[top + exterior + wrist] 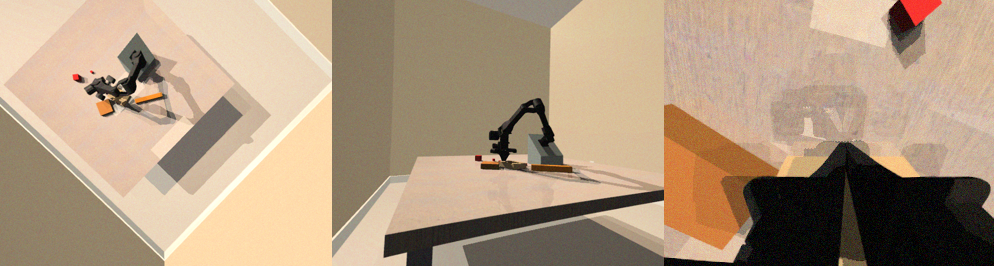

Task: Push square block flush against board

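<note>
The orange square block (104,107) (489,165) (679,190) lies flat on the table. The pale tan board (114,98) (519,166) (799,166) lies flat beside it, partly under the arm and its shadow. The two sit close together at the block's near corner; whether they touch is hidden, and their sides look angled to each other. My gripper (504,159) (844,147) is shut and empty, pointing down low at the board's far edge. Contact between the fingertips and the board cannot be made out. In the top view the arm hides the fingertips.
A long orange bar (148,97) (551,168) lies on the other side of the board from the block. A red cube (76,77) (478,158) (921,7) and a smaller red cube (91,71) (493,159) stand beyond the gripper. The grey arm base (135,41) (535,155) stands behind.
</note>
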You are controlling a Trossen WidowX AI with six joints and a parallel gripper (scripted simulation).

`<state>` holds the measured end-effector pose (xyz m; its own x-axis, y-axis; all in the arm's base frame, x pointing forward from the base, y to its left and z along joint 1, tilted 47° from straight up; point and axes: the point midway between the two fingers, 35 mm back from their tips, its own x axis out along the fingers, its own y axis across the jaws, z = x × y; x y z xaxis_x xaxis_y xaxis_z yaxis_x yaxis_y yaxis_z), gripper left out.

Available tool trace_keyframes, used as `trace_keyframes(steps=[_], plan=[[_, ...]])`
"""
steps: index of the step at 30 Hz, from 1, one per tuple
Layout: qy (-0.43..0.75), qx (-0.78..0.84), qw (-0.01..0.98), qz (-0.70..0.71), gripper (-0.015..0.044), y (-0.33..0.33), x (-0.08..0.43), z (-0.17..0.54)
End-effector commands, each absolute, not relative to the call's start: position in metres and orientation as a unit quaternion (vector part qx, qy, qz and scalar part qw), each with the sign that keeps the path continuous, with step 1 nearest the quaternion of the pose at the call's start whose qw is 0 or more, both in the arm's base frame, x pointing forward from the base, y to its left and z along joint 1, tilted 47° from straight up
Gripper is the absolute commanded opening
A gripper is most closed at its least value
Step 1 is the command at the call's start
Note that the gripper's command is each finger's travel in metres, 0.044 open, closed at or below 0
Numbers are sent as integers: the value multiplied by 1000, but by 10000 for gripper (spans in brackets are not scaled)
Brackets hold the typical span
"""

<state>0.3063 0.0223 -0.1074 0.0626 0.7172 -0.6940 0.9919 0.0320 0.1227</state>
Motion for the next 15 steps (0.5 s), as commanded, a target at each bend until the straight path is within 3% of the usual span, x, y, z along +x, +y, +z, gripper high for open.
trace_keyframes(steps=[1, 15], plan=[[651, 659, 307, -219, 0, 29, 304, -104], [652, 659, 306, -218, 0, 39, 301, -95]])
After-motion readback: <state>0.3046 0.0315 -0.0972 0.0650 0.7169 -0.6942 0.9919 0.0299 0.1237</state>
